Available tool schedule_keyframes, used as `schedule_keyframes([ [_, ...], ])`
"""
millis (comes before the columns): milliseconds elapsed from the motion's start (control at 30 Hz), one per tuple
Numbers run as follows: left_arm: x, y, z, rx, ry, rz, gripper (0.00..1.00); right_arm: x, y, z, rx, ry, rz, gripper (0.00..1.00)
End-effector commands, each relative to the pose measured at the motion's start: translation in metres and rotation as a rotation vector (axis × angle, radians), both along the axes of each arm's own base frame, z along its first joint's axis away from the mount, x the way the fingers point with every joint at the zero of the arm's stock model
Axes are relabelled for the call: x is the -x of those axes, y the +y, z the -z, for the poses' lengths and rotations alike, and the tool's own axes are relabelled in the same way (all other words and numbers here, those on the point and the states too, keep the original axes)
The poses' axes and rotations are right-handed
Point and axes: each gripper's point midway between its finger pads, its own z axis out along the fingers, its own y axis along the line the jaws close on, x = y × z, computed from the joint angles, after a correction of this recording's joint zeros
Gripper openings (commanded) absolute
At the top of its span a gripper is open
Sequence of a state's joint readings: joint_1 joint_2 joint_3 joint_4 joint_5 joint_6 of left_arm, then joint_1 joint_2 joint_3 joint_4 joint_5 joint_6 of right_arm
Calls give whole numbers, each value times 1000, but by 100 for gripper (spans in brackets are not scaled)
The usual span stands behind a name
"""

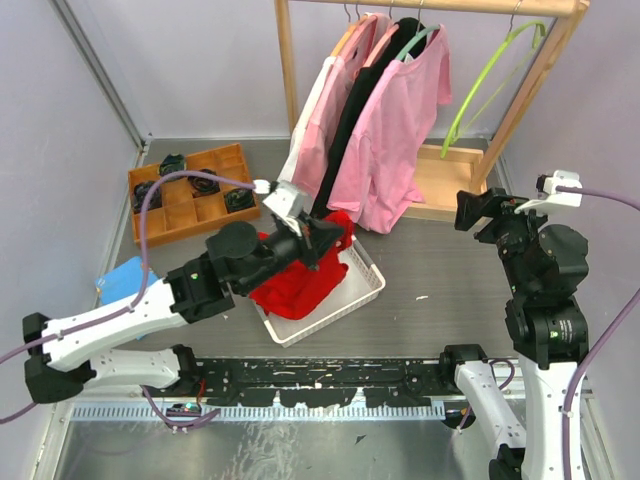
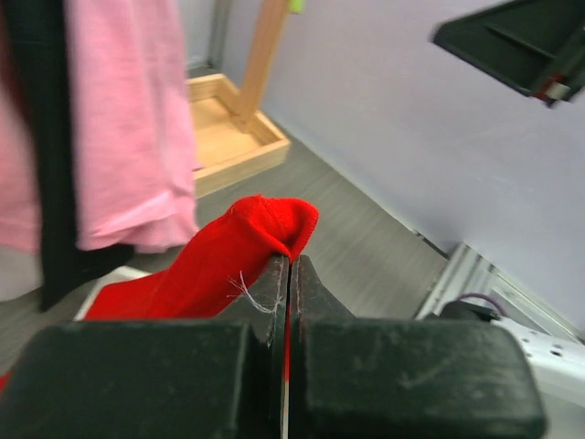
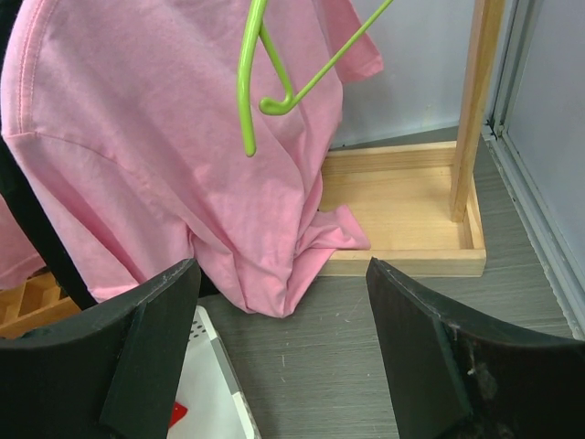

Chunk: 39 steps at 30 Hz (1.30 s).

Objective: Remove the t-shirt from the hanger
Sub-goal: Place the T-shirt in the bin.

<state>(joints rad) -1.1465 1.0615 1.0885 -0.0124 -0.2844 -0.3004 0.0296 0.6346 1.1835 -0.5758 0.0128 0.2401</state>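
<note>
Red cotton t-shirt [image 1: 300, 285] off hanger, hanging from left gripper over white slatted plastic basket [image 1: 368, 288] on table. Left wrist view shows the pinch: left gripper [image 2: 290, 267] jaws pressed together on red fold. Top view shows the arm holding the shirt over basket. Right gripper [image 3: 281, 270] fingers wide apart, holding nothing, facing pink t-shirt [image 3: 164, 155] hung on wooden rack [image 3: 471, 110]. Bare lime-green plastic hanger [image 3: 249, 82] in front of pink shirt, clearest in right wrist view.

The left arm stretches forward and to the right, and the left gripper [image 2: 290, 267] has its fingers pressed tight together. The right arm stands folded upright, the right gripper [image 3: 281, 270] raised with its fingers spread wide.
</note>
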Motion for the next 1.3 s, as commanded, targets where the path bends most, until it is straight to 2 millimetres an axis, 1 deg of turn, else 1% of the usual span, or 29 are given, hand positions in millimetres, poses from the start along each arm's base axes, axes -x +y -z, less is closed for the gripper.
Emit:
schedule_keyframes([
  [0, 29, -38, -51, 127, -55, 122, 0, 1, 0, -15, 0, -65, -1, 79],
  [67, 40, -57, -55, 122, -64, 161, 0, 2, -1, -15, 3, -65, 3, 80],
  [133, 46, -68, -63, 130, -77, 187, 0, 3, -2, -16, 6, -68, 7, 80],
  [167, 49, -75, -64, 127, -79, 198, 0, 4, -2, -16, 7, -68, 8, 80],
  [200, 51, -77, -68, 133, -85, 203, 0, 4, -2, -16, 7, -68, 8, 80],
  [233, 51, -81, -68, 129, -88, 206, 0, 5, -2, -16, 8, -68, 8, 80],
  [267, 49, -87, -63, 116, -86, 204, 0, 5, -2, -15, 8, -66, 8, 80],
  [367, 42, -85, -56, 94, -93, 164, 0, 6, -3, -15, 11, -65, 10, 80],
  [433, 36, -78, -52, 76, -102, 124, 0, 7, -3, -15, 11, -65, 11, 80],
  [500, 25, -70, -42, 31, -116, 58, 0, 7, -3, -15, 11, -65, 9, 80],
  [533, 23, -55, -50, 37, -133, 21, 0, 7, -2, -14, 11, -63, 7, 80],
  [600, 13, -39, -43, -8, -156, -52, 0, 7, -2, -13, 10, -61, 5, 80],
  [800, -17, 29, -43, -133, -238, -286, 0, 7, -2, -14, 10, -59, 5, 80],
  [833, -25, 43, -42, -154, -244, -327, 0, 7, -2, -14, 10, -57, 5, 80],
  [933, -43, 77, -28, -218, -259, -421, 0, 8, -1, -14, 8, -59, 2, 80],
  [1033, -54, 106, -23, -251, -272, -496, 0, 7, -1, -14, 9, -58, -1, 80],
  [1067, -56, 112, -22, -258, -276, -513, 0, 7, 0, -15, 8, -58, -3, 80],
  [1133, -57, 117, -18, -275, -277, -521, 0, 7, 0, -14, 9, -56, -4, 80],
  [1200, -56, 113, -12, -284, -270, -497, 0, 6, 0, -14, 10, -54, -6, 80],
  [1267, -54, 102, -1, -290, -252, -447, 0, 6, 1, -13, 10, -52, -8, 80],
])
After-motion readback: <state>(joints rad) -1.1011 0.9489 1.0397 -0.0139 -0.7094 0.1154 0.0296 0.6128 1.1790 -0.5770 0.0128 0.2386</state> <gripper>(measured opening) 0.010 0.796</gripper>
